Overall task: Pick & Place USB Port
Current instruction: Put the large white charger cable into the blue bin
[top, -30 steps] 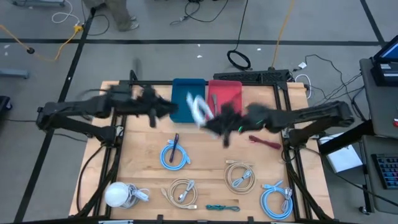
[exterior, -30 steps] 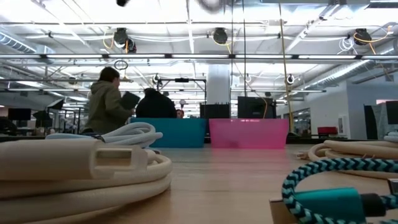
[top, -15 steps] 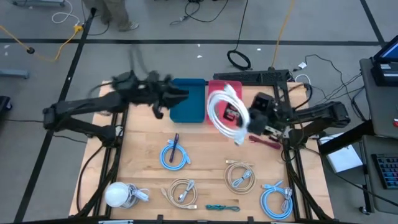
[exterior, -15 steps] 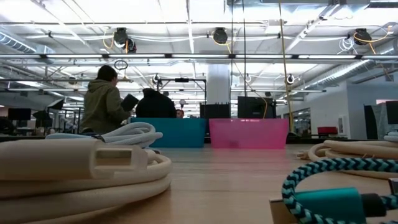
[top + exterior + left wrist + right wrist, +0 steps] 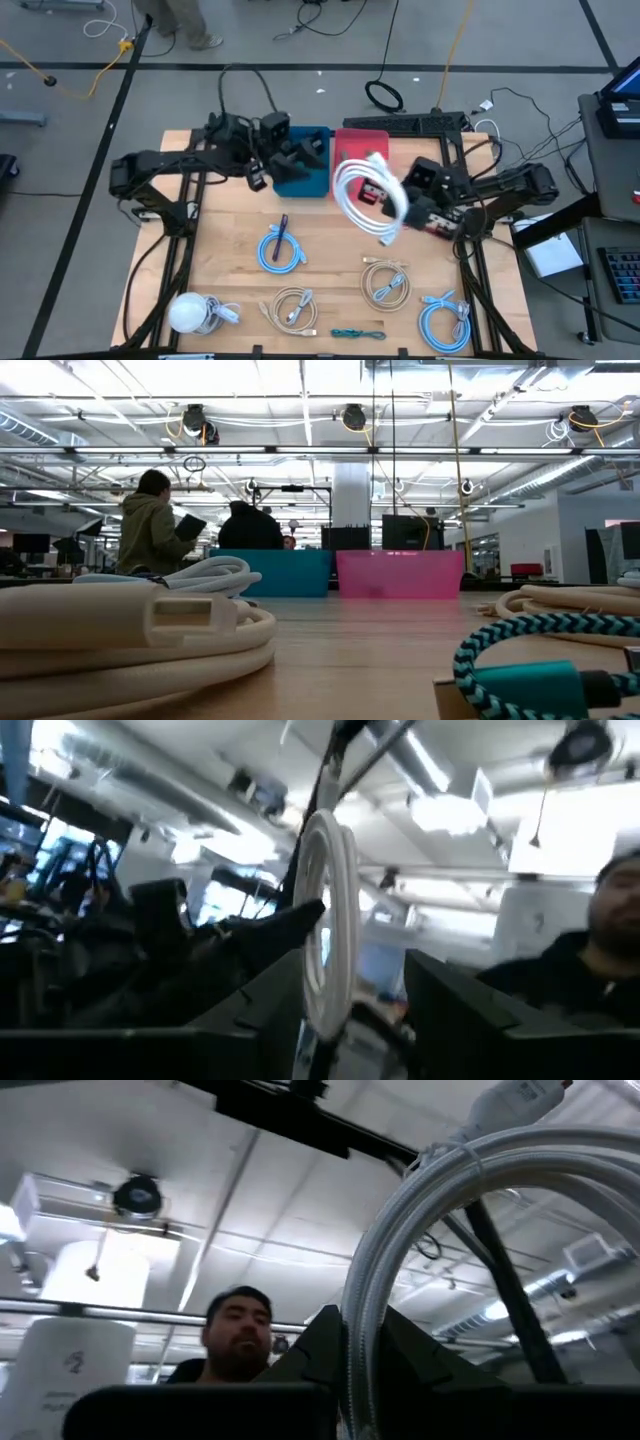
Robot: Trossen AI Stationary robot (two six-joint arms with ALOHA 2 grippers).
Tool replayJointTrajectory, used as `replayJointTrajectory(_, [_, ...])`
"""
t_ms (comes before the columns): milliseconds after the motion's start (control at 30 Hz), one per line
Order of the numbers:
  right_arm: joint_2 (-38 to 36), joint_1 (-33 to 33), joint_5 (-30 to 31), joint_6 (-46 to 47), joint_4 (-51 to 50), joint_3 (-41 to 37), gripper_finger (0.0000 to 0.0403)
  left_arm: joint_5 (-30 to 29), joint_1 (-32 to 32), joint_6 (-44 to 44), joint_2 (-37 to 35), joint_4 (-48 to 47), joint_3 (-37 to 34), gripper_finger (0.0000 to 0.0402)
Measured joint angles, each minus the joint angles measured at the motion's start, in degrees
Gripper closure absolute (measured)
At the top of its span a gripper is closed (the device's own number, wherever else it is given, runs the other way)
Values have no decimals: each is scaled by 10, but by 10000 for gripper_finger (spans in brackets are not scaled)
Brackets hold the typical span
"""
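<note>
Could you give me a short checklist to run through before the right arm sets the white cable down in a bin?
1. Cable held: ok. The right pincer grips the white coiled cable, which is lifted off the table.
2. Cable over a bin: not yet. In the high view the coil only partly overlaps the pink bin.
3. Coil tidy: ok. No connector end hangs low toward the table.
4. Left arm out of the way: cannot tell. The left pincer sits over the blue bin, right beside the pink one.
5. Drop height: not ok, still high above the bins. The low view does not show the cable.
</note>
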Motion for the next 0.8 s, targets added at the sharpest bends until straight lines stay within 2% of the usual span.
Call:
replayJointTrajectory(200, [0,-29,15,16,-30,-7,374,-29,-21,165,6,-293,103,184])
replayJointTrajectory(267, [0,-35,17,17,-36,-8,374,-45,-21,189,5,-326,112,181])
replayJointTrajectory(400, [0,-41,29,4,-71,-8,374,-34,-15,179,5,-323,112,189])
replayJointTrajectory(500, [0,-46,51,-14,-106,-8,373,-20,-15,166,5,-323,112,229])
replayJointTrajectory(633, [1,-48,91,-44,-149,-8,337,18,-14,154,5,-326,112,363])
replayJointTrajectory(667, [0,-49,97,-45,-148,-8,323,21,-14,144,5,-325,112,381])
replayJointTrajectory(800, [-1,-49,120,-46,-141,-8,275,2,-8,112,-9,-356,112,394])
